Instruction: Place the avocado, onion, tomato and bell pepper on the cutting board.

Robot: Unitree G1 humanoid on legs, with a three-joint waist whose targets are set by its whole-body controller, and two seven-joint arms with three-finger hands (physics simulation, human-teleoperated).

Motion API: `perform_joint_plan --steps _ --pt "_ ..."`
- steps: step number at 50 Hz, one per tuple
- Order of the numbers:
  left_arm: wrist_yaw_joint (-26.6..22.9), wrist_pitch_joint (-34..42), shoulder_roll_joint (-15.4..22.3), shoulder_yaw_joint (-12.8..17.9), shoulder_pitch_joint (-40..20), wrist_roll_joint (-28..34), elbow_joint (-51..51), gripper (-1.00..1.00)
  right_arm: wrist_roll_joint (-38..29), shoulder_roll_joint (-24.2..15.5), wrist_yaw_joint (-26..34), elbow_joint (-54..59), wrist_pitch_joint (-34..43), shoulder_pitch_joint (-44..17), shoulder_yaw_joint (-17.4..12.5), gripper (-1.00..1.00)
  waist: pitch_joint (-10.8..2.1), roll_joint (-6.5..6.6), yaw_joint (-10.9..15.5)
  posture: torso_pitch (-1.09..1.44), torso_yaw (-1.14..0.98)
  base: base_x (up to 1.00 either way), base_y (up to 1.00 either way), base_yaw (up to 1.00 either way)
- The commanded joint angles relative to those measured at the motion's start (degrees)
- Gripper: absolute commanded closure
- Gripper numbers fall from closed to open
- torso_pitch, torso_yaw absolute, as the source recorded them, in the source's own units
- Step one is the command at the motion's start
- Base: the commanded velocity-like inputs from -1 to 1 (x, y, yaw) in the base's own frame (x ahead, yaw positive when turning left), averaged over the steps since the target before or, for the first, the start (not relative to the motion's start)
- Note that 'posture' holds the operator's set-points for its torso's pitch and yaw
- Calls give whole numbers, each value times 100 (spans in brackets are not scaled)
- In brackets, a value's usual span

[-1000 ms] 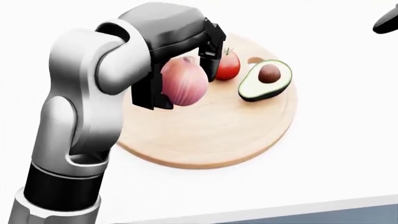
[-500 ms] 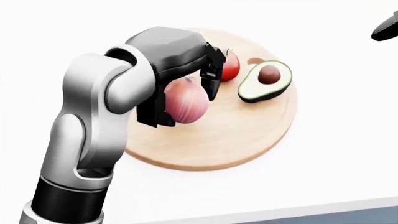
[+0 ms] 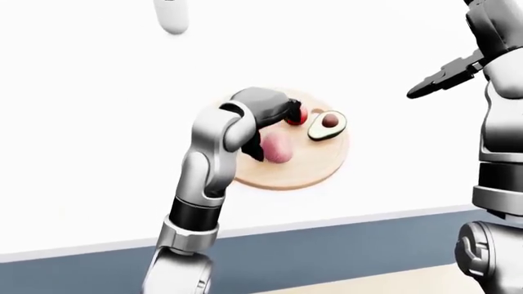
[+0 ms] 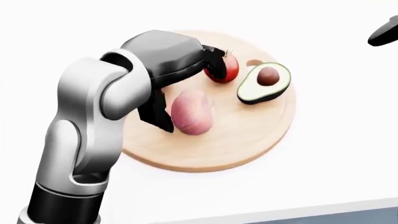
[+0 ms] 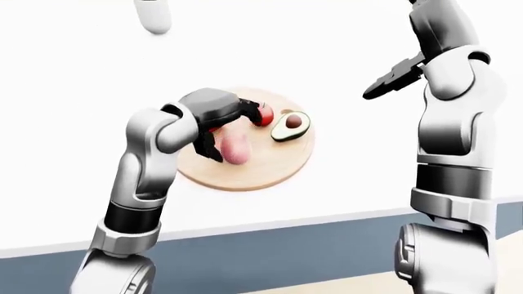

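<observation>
A round wooden cutting board lies on the white counter. On it are a pink-red onion on its side, a red tomato above it, and an avocado half with its pit showing at the right. My left hand hangs over the board, open: its thumb stands left of the onion and its other fingers reach toward the tomato. My right hand is raised well right of the board, fingers stretched out and empty. A bit of the red bell pepper shows from under my left hand.
A white rounded object sits at the top left of the left-eye view. The counter's near edge runs below the board, with a blue-grey face under it. My right arm stands at the right side.
The onion, held in my left hand above the board before, now lies on the board. The fingers have opened and come off it. The right hand has hardly moved.
</observation>
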Motion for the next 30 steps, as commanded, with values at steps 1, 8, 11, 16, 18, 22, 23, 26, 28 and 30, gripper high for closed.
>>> perform_joint_plan --steps 1,8,11,16,18,22,23,26,28,30 --pt "59 -48 10 28 -132 6 -164 -57 -11 -106 -99 -180 -71 -184 -92 -100 -166 -37 7 0 0 0 0 0" --pt "-413 390 243 422 -1445 -333 -193 -55 -9 -122 -102 -129 -88 -206 -96 -100 -166 -41 13 0 0 0 0 0" --pt "-526 710 635 628 -2499 -648 153 -54 -7 -144 -88 -126 -77 -238 -99 -100 -134 -54 18 0 0 0 0 0" --pt "-574 1064 1319 807 -3911 -1104 798 -49 -10 -141 -91 -137 -71 -232 -94 -100 -55 -35 17 0 0 0 0 0" --pt "-477 1064 1548 824 -4323 -1239 1111 -47 -12 -158 -57 -138 -53 -279 -86 -100 -36 -23 20 0 0 0 0 0" --pt "-372 1078 1817 810 -4810 -1403 1532 -48 -8 -171 -52 -108 -64 -322 -85 -100 -17 -8 25 0 0 0 0 0" --pt "-339 1078 1844 799 -4848 -1425 1569 -48 -9 -170 -49 -113 -65 -316 -84 -100 -14 -7 25 0 0 0 0 0" --pt "-322 1089 1929 784 -4959 -1470 1651 -57 -12 -168 -44 -147 -55 -288 -90 -100 -1 -11 16 0 0 0 0 0" --pt "-279 1076 1954 776 -4971 -1484 1694 -72 -14 -157 -58 -132 -60 -283 -86 -100 5 -17 10 0 0 0 0 0" --pt "-251 1074 1948 761 -4916 -1487 1663 -100 -20 -131 -76 -120 -73 -277 -70 -100 10 -20 2 0 0 0 0 0"
